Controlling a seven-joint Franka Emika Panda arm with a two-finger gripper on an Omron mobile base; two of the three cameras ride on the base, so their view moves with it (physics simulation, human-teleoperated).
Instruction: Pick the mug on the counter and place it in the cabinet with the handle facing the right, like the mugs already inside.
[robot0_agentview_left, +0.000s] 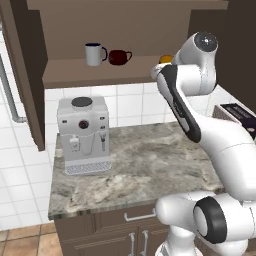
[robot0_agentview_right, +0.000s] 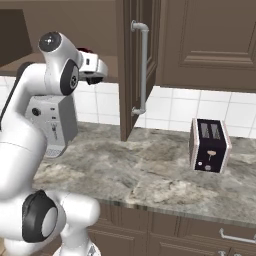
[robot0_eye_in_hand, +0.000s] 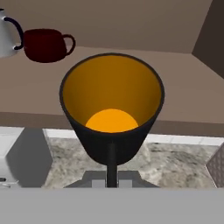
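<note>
In the hand view the black mug (robot0_eye_in_hand: 112, 109) hangs right in front of me, its mouth open toward the camera and its orange-yellow inside showing. My gripper (robot0_eye_in_hand: 112, 151) is shut on the mug's handle, the dark strip (robot0_eye_in_hand: 112, 166) running up its outside. The loop handle is edge-on, pointing toward the camera. The mug is held in the air at the height of the cabinet's shelf (robot0_eye_in_hand: 183, 98), over the counter (robot0_agentview_left: 145, 160). An orange sliver of the mug (robot0_agentview_left: 165, 59) peeks out behind my arm at the right end of the shelf (robot0_agentview_left: 100, 74).
A white-grey mug (robot0_agentview_left: 94, 53) and a squat dark red cup (robot0_agentview_left: 119, 56) stand on the shelf's left part, handles to the right. A coffee machine (robot0_agentview_left: 83, 134) sits below them. A toaster (robot0_agentview_right: 210, 145) stands at the right, past the open cabinet door (robot0_agentview_right: 134, 65).
</note>
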